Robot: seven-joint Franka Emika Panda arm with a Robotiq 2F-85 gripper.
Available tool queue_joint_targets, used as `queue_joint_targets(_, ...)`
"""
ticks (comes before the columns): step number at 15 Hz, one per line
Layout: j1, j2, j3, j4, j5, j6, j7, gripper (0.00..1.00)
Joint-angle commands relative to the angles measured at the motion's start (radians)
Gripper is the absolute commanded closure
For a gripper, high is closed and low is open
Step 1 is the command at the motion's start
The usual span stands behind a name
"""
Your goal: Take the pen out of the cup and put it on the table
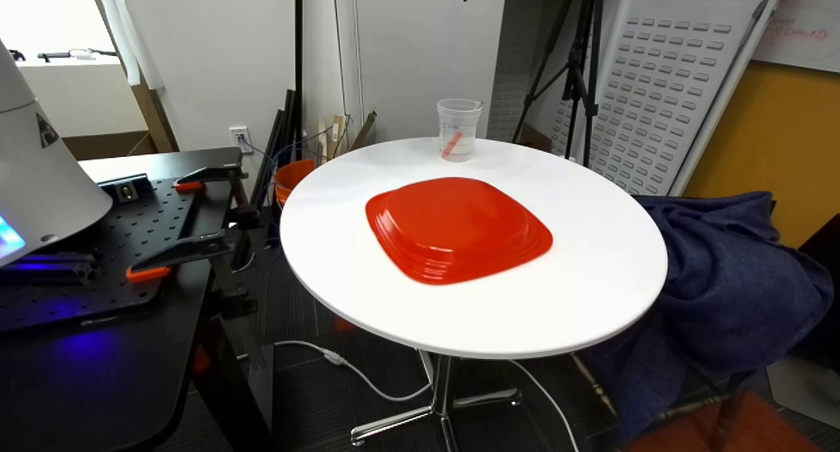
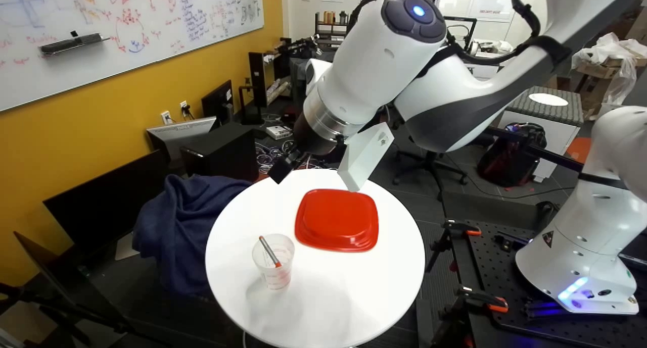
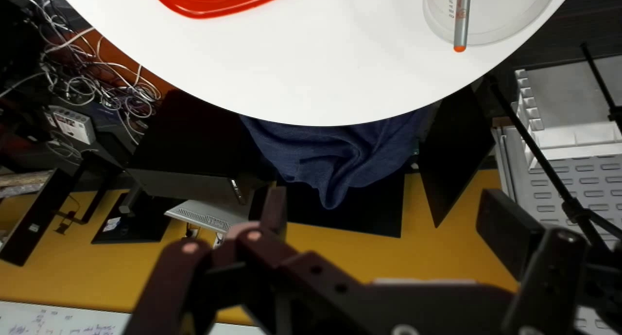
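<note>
Pen (image 2: pixel 270 251), grey with orange ends, leans inside graduated plastic cup (image 2: pixel 275 277), upper end past rim. Removal not done. Robotiq gripper (image 3: pixel 382 203) hangs higher than cup, well apart; fingers spread, nothing between. Judged remaining: approach, grasp, lift clear of cup, lay on round white table (image 2: pixel 364 292) beside cup.

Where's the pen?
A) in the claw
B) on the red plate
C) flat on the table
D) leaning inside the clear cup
D: in an exterior view the pen slants inside the clear cup, and the wrist view shows the claw open and holding nothing.
</note>
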Motion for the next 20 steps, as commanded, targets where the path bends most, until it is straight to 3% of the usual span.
queue_joint_targets(1,0.013,0.101,0.003,0.093,-0.070,-0.010,0.070,0.00)
queue_joint_targets(3,0.007,0.068,0.001,0.053,-0.044,0.000,0.036,0.00)
queue_joint_targets(10,0.013,0.114,0.001,0.089,-0.051,0.000,0.036,0.00)
queue_joint_targets(20,0.035,0.280,-0.041,0.146,-0.601,0.016,0.545,0.00)
